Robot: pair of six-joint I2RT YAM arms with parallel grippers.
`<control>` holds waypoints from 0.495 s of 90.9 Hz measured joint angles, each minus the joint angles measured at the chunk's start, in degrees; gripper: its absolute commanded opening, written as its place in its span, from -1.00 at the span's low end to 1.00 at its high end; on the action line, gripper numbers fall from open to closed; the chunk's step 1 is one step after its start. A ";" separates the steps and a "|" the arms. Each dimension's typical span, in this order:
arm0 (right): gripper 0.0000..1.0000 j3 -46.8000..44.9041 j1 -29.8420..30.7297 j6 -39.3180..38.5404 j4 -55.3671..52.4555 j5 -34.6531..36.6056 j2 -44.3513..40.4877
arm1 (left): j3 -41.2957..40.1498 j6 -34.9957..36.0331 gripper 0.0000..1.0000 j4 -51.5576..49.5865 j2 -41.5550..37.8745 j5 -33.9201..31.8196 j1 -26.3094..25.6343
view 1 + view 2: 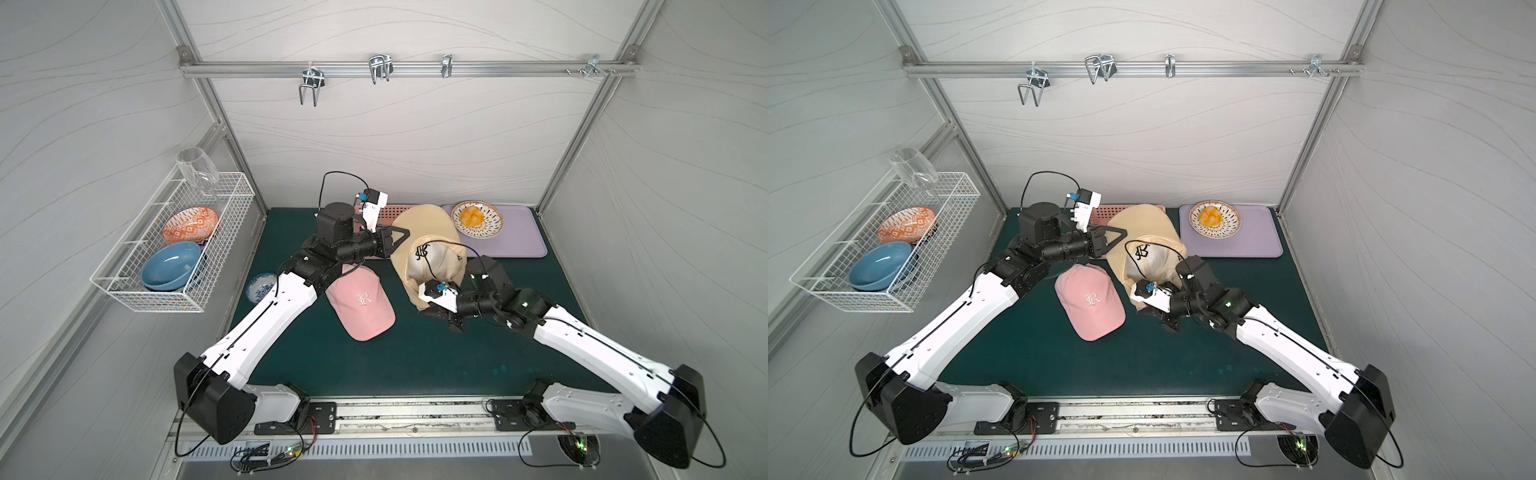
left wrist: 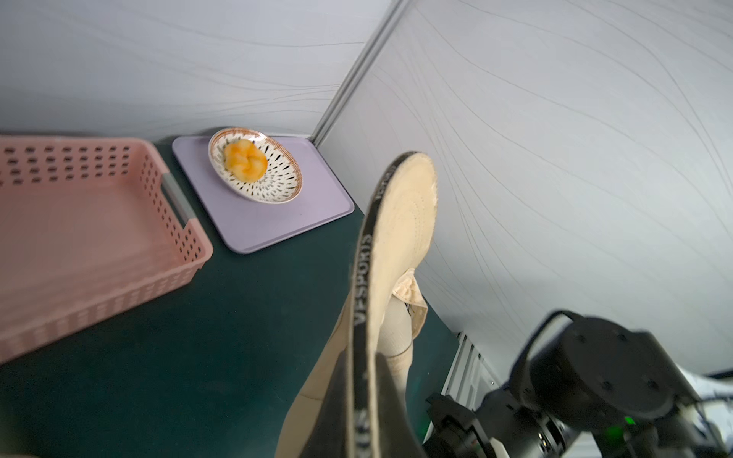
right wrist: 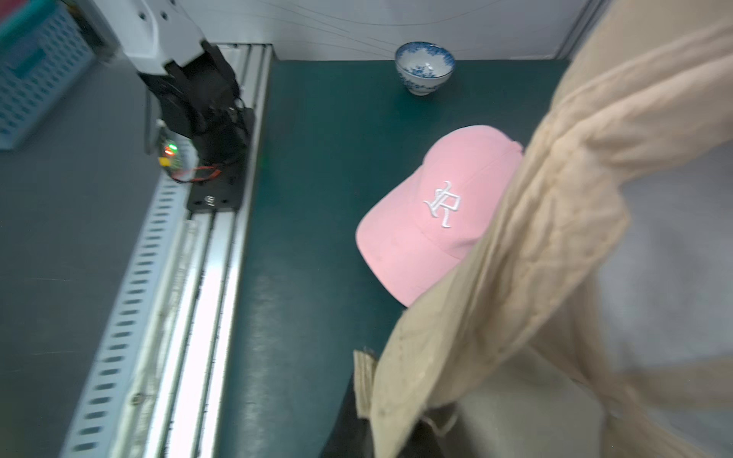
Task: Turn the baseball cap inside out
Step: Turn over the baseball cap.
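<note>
Plainly, the beige baseball cap (image 1: pixel 422 222) hung lifted over the back middle of the desk (image 1: pixel 415 365), stretched between the two arms, its pale lining and black stitched logo turned upward; the left gripper (image 1: pixel 405 233) was clamped tight on the cap's far rim, a black lettered band pinched between its fingers (image 2: pixel 333 416); the right gripper (image 1: pixel 434 311) was closed on the near rim; a pink cap (image 1: pixel 363 303) lay flat on the desk just beside it, toward the left edge; a patterned plate (image 1: pixel 496 224) sat on a purple tray (image 1: pixel 523 241) in the back right corner.
</note>
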 measured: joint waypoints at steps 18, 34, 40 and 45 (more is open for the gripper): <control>-0.09 4.09 -0.48 3.39 -6.45 -4.66 6.12 | 0.33 10.23 -1.00 -0.09 -1.77 2.67 0.00; 0.20 -1.20 -0.61 6.47 -2.14 -0.57 -1.33 | 0.31 15.89 -1.00 -0.11 -3.80 2.43 0.00; 0.21 -3.82 -0.61 7.78 0.61 2.82 -6.32 | 0.31 17.14 -1.00 -0.11 -4.31 2.21 -0.02; 0.18 -5.40 -0.61 8.94 3.08 5.92 -9.90 | 0.24 17.81 -1.00 -0.09 -4.63 1.88 -0.02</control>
